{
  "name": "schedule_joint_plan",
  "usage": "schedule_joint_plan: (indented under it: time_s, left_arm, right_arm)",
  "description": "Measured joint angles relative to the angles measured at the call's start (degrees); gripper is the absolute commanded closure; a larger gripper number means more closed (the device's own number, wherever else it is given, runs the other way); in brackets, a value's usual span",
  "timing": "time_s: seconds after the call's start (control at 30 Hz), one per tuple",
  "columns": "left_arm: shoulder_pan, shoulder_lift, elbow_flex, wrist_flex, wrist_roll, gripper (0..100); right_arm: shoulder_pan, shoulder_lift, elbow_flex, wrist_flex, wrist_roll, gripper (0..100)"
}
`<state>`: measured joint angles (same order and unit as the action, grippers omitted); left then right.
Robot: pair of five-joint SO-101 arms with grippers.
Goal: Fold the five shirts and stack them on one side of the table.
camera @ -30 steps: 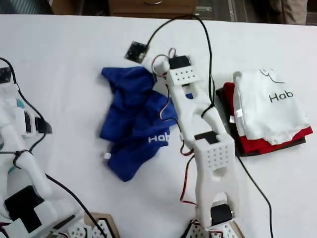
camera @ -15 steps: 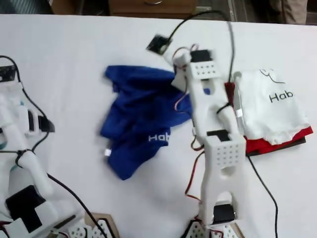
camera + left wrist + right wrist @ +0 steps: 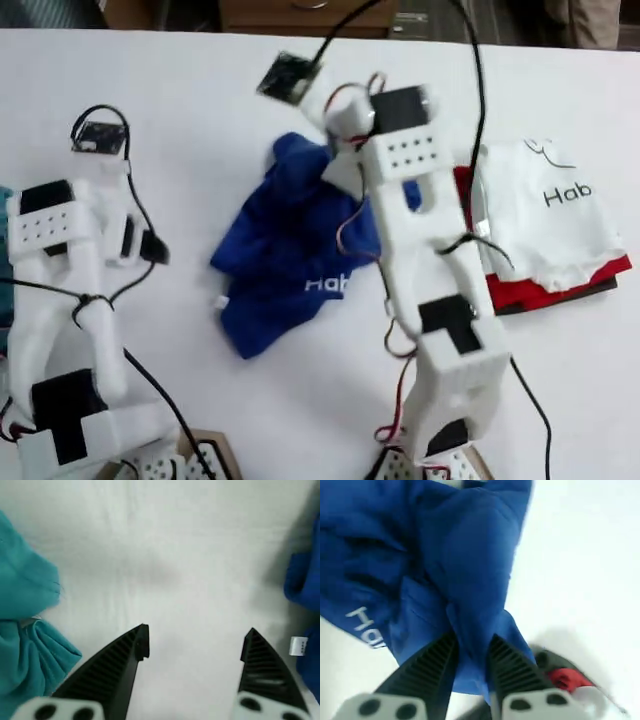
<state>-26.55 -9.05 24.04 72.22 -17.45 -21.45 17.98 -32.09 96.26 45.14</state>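
The right end effector (image 3: 470, 647) was clamped on a bunched fold of the blue shirt (image 3: 445, 555), which lay crumpled at the middle of the tabletop (image 3: 150, 90), just left of the folded stack (image 3: 545, 235). The left end effector (image 3: 195, 640) hung open between the blue shirt and a teal shirt (image 3: 25, 630). With several layers pinched, a pull could drag the heap into the stack instead of spreading it.

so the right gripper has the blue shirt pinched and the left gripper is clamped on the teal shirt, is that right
Not quite. The left gripper isn't clamped on the teal shirt: the left wrist view shows it open over the bare table, with that shirt beside it. The right gripper does have the blue shirt pinched.
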Motion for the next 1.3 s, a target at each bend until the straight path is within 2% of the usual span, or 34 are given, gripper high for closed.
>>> schedule_joint_plan:
  time_s: [0.17,0.37,0.43,0.5,0.77,0.97,1.3]
  left_arm:
    - [-6.4,0.0,0.2,-0.3,-3.4,69]
    - [-16.3,0.0,0.2,-0.3,-7.7,69]
    - [-17.6,0.0,0.2,-0.3,-8.9,69]
    - [-18.4,0.0,0.2,-0.3,-9.2,69]
    - [-18.4,0.0,2.5,-0.8,-9.2,69]
    - [-18.4,0.0,2.4,-1.1,-9.2,69]
    - [-18.4,0.0,2.4,-1.8,-9.2,69]
  right_arm:
    - [-1.8,-8.6,20.6,-11.9,-2.6,94.8]
    - [1.5,-20.1,47.8,-30.3,-7.6,70.0]
    - [3.5,-24.8,55.3,-35.0,-8.3,66.5]
    - [4.8,-29.2,60.0,-37.1,-8.1,67.0]
    - [6.9,-40.3,65.2,-34.0,-6.9,68.3]
    - [6.0,-41.0,65.4,-35.7,-0.6,68.3]
    - [4.8,-29.1,63.5,-41.9,7.7,68.3]
